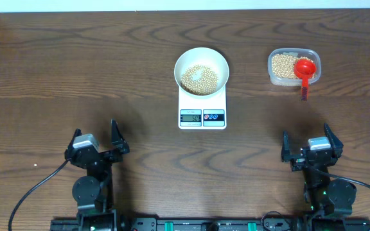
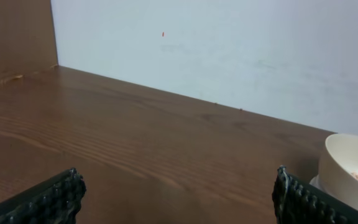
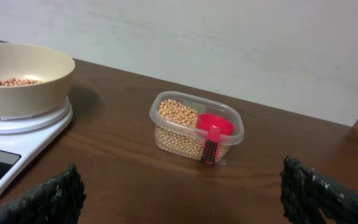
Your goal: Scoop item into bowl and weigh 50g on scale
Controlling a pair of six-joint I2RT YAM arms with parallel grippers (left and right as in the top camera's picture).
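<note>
Dark brown, wood-grained counter point(image 1: 76, 64). Ahead of the black left tool point(image 1: 96, 131): a cream-white bowl point(image 1: 201, 54), pale tan soybeans point(image 1: 200, 78), a white scale point(image 1: 202, 102) with a grey display point(image 1: 191, 117) and red and blue buttons point(image 1: 214, 117). Ahead of the black right tool point(image 1: 306, 133): a clear tub point(image 1: 276, 76) and a red scoop point(image 1: 305, 67). The pads point(image 2: 48, 202) are black and stippled.

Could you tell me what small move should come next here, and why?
Probably the right gripper, open and empty, should reach for the red plastic scoop resting in the clear tub of tan beans, only if the white scale under the white bowl reads short; its display is illegible here.
</note>
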